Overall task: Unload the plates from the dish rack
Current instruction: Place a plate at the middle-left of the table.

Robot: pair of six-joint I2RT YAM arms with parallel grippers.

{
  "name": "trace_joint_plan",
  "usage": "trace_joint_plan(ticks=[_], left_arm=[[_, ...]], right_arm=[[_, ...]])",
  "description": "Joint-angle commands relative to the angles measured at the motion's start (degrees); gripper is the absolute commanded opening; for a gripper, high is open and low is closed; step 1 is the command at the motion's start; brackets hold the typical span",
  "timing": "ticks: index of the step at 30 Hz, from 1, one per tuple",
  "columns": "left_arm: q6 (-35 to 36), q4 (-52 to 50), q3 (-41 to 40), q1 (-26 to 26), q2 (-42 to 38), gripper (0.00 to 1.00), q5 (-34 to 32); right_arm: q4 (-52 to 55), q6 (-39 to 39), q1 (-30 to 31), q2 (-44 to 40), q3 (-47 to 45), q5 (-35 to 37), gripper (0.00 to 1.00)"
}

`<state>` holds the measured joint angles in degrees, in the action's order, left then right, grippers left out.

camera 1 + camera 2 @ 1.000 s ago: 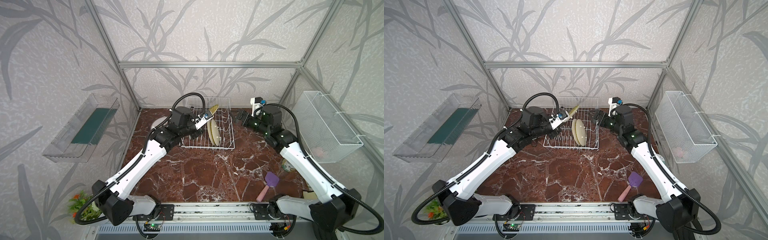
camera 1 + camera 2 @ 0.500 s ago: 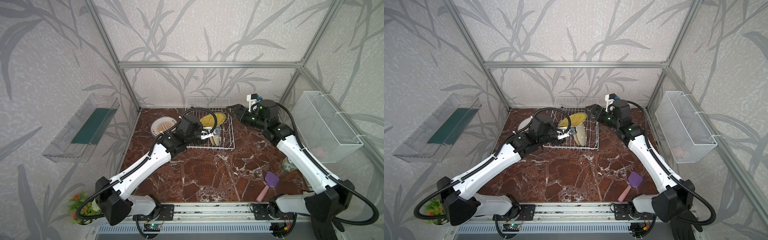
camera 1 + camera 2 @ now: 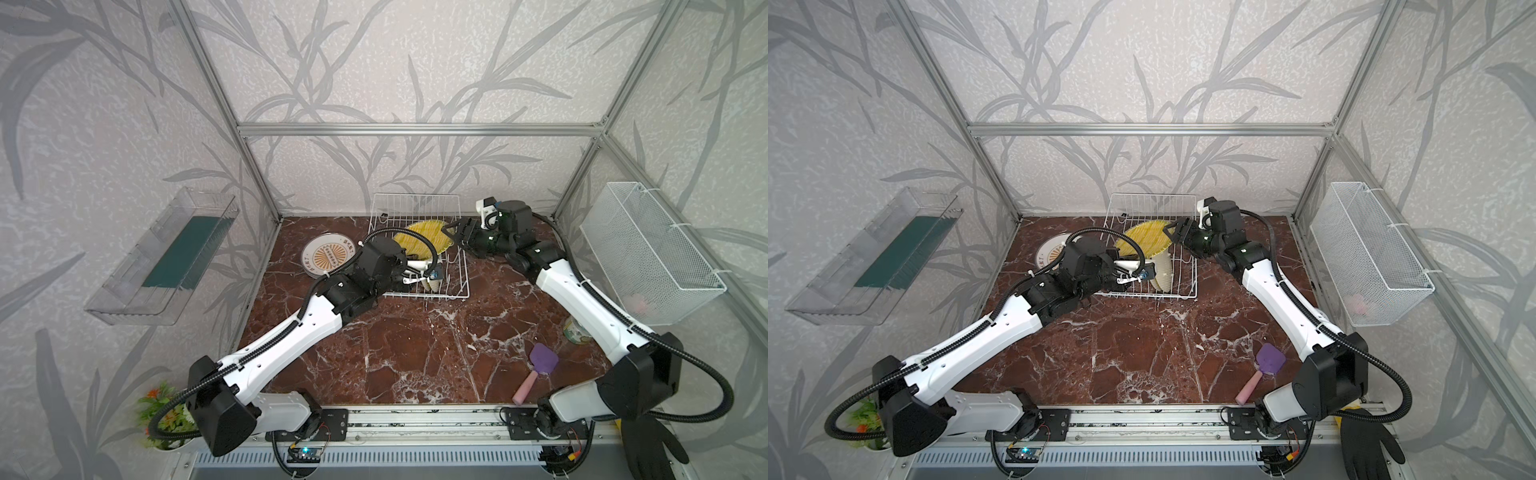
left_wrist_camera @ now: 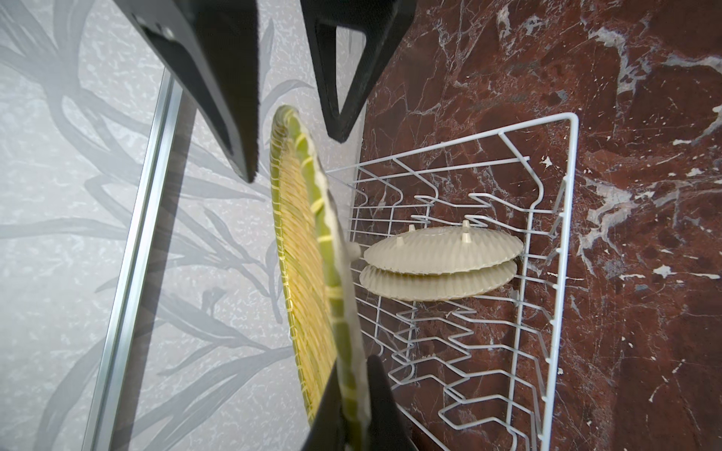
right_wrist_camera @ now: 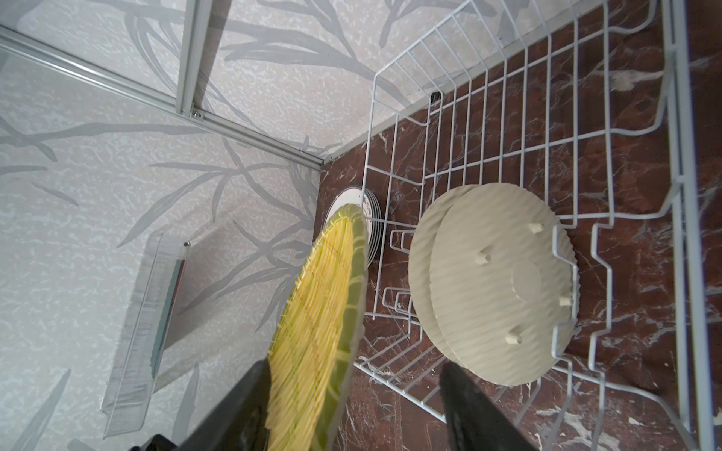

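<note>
A yellow woven plate [image 3: 419, 239] [image 3: 1144, 239] hangs tilted above the white wire dish rack [image 3: 461, 282] [image 3: 1192, 286]. My left gripper [image 4: 353, 371] is shut on its rim [image 4: 304, 234]. My right gripper [image 3: 451, 235] [image 5: 353, 369] is open and straddles the opposite rim [image 5: 320, 312]; one finger lies against the yellow face, the other stands well clear. Two more woven plates [image 4: 437, 250] [image 5: 496, 281] stand in the rack, showing pale undersides. A stack of white plates with an orange sunburst [image 3: 328, 259] [image 5: 351, 203] lies on the table left of the rack.
A clear tray with a green strip [image 3: 166, 257] hangs on the left wall and a white mesh basket [image 3: 648, 249] on the right wall. A purple spatula [image 3: 538, 365] and a small tin [image 3: 575, 332] lie at the front right.
My left arm has swung the yellow plate from edge-on over the rack to a tilted, face-up pose. My right gripper has reached in to the plate's far rim, and its jaws have narrowed.
</note>
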<state>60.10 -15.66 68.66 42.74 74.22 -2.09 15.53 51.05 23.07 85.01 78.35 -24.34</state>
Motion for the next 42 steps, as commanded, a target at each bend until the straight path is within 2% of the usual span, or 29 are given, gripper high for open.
trace_joint_plan(ticks=[1,5,13,21,24,26,29,34,37,38,42], left_arm=[[2.75,3.86,-0.52,0.44,-1.92,0.00,-1.11],[5.63,3.97,-1.47,0.67,-1.96,0.00,-2.01],[6.67,3.22,-1.87,1.10,-1.27,0.00,-2.81],[7.36,4.20,-2.47,1.30,-0.82,0.00,-3.63],[7.23,8.55,-4.88,1.45,-1.04,0.00,-4.74],[8.28,10.86,-6.52,1.47,-1.29,0.00,-4.98],[7.11,9.52,-5.78,1.49,-0.78,0.00,-5.26],[5.62,10.60,-5.73,1.47,-0.11,0.00,-5.62],[4.98,10.37,-5.57,1.47,0.48,0.00,-6.13],[4.66,10.38,-5.56,1.47,0.58,0.02,-6.08],[3.74,10.11,-5.56,1.47,1.00,0.30,-6.87]], right_arm=[[-0.02,1.01,0.40,1.18,2.40,-2.03,0.61],[0.49,1.23,0.40,1.91,2.93,-2.12,0.57],[2.03,0.55,0.40,2.52,3.28,-2.46,0.38],[2.05,0.56,0.40,2.35,2.16,-2.97,0.27],[2.29,0.47,0.31,2.26,2.07,-3.04,0.24],[2.51,0.45,0.31,2.35,2.24,-3.32,0.18],[3.16,-0.06,0.31,2.27,2.51,-3.48,0.15],[2.87,-0.20,0.05,2.00,1.77,-3.52,0.00],[1.81,0.32,-0.22,1.67,1.06,-3.39,0.00],[1.21,0.63,-0.41,1.48,0.66,-3.20,0.00],[-1.83,2.46,-1.22,0.41,-1.27,-2.14,0.00]])
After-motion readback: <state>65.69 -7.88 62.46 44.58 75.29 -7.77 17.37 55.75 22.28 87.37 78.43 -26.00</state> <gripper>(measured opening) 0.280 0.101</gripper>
